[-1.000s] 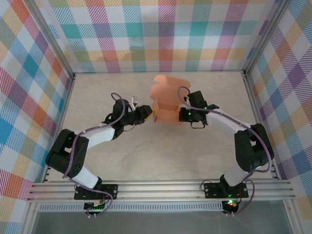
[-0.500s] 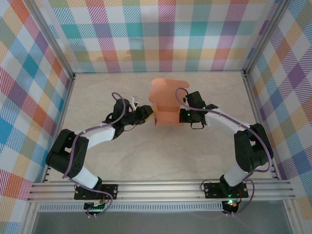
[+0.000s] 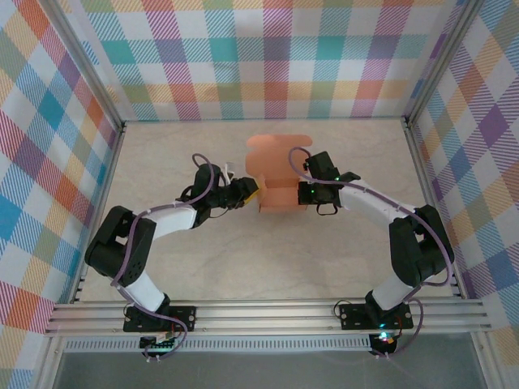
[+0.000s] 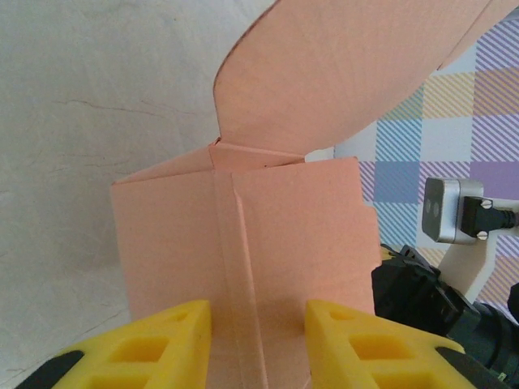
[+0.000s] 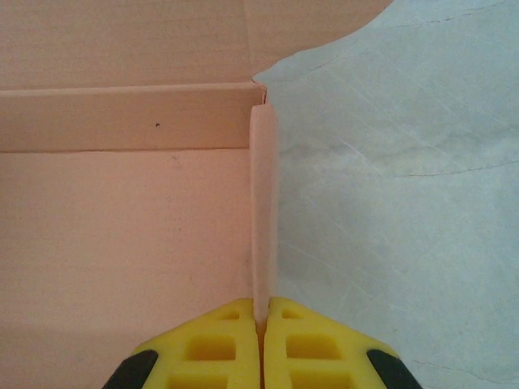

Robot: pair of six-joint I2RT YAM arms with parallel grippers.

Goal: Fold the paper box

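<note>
The paper box (image 3: 276,162) is salmon-orange card, half formed, in the middle of the table between both arms, with a rounded flap lying open toward the back. My left gripper (image 3: 253,193) is at its left side. In the left wrist view the yellow fingers (image 4: 154,344) stand apart, their tips against the box's side wall (image 4: 276,235), which has a vertical crease between them. My right gripper (image 3: 302,193) is at the box's right side. Its jaws (image 5: 261,312) are shut on the thin upright edge of the box's right wall (image 5: 263,203).
The beige marbled table (image 3: 340,251) is ringed by plaid walls (image 3: 268,57) and aluminium rails (image 3: 268,312) at the near edge. The right arm's black wrist (image 4: 422,300) and its camera (image 4: 450,211) sit close behind the box in the left wrist view.
The box has tipped lower and nearer, its rounded flap now spread flatter toward the back. Both grippers have shifted slightly with it, and the left elbow has moved right.
</note>
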